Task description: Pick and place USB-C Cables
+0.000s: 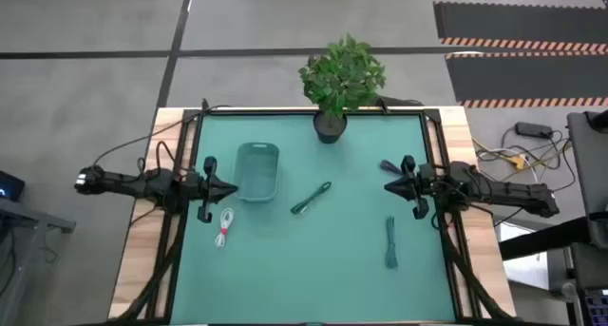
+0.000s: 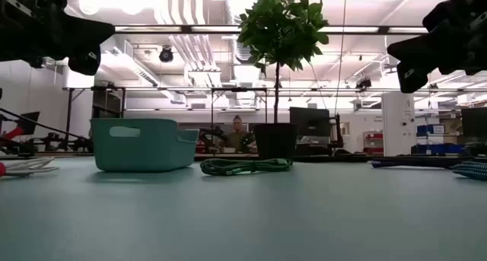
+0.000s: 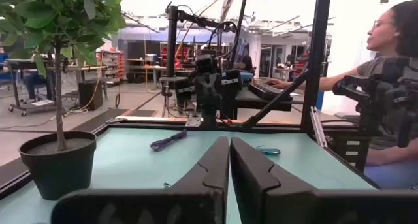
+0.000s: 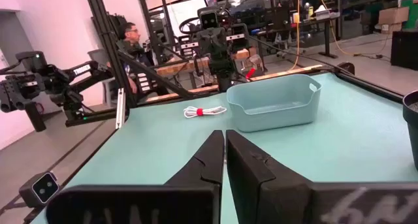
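Note:
Four small cable bundles lie flat on the teal mat. The white cable with red [image 1: 224, 227] [image 4: 204, 111] lies near the left gripper. One dark green cable [image 1: 311, 199] [image 2: 245, 166] is mid-table, and the other [image 1: 390, 241] is by the right side. The blue-purple cable [image 1: 389, 164] [image 3: 168, 140] lies just beyond the right gripper. The pale teal bin [image 1: 256, 171] [image 4: 274, 103] stands on the mat beside the left gripper. My left gripper [image 1: 231, 189] [image 3: 229, 140] and my right gripper [image 1: 388, 186] [image 4: 225, 134] hover above the mat, shut, facing each other.
A potted plant [image 1: 330, 124] [image 2: 275, 141] stands at the mat's far edge, centre. A black frame [image 1: 432, 136] borders the mat. Beyond the table, a person sits at a desk in each wrist view. Bare mat stretches toward the near edge.

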